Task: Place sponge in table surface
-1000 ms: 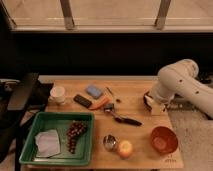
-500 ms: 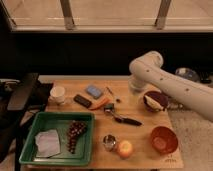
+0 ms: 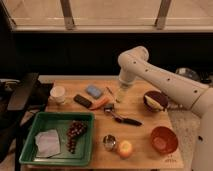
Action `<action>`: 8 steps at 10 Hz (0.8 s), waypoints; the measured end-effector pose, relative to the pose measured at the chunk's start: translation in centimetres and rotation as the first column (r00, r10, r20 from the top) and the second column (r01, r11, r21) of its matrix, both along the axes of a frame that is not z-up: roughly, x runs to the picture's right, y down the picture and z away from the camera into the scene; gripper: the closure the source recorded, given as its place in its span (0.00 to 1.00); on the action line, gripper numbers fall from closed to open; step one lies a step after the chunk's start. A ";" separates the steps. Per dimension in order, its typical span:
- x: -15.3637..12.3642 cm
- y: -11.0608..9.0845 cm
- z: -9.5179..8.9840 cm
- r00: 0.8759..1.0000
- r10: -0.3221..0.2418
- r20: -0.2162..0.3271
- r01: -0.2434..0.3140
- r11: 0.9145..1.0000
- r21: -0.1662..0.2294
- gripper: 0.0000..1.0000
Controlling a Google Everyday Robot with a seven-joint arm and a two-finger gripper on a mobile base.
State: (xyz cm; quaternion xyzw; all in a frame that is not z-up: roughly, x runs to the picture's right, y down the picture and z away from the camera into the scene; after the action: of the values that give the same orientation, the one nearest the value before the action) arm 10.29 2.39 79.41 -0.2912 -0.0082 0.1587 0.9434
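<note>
The blue sponge (image 3: pixel 93 91) lies on the wooden table (image 3: pixel 140 111) near its back edge, left of centre. My gripper (image 3: pixel 122 95) hangs from the white arm (image 3: pixel 150 72), which reaches in from the right. The gripper is well above the table, a short way to the right of the sponge and apart from it, with a thin pen-like stick (image 3: pixel 109 91) between them.
A white cup (image 3: pixel 58 93), a black bar (image 3: pixel 82 101) and an orange carrot-like piece (image 3: pixel 100 103) sit near the sponge. A dark scoop (image 3: pixel 121 117) lies mid-table. A dark bowl (image 3: pixel 156 100), an orange bowl (image 3: pixel 164 140), a can (image 3: pixel 109 142) and an orange fruit (image 3: pixel 124 148) stand to the right and front. A green tray (image 3: pixel 30 150) holds grapes and a cloth.
The arm has swung left from the table's right edge to the back middle, bringing the gripper close to the sponge. The objects on the table have not moved.
</note>
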 end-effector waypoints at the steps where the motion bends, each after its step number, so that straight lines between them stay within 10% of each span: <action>1: -0.1 0.0 0.0 1.000 0.000 0.001 0.000 1.000 0.000 0.35; 8: -7.0 0.2 4.0 0.982 0.142 0.127 -0.139 0.990 -0.027 0.35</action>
State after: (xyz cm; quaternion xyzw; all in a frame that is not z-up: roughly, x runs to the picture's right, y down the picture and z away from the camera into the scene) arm 3.31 2.63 83.39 -0.3081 -0.0880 0.2059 0.9246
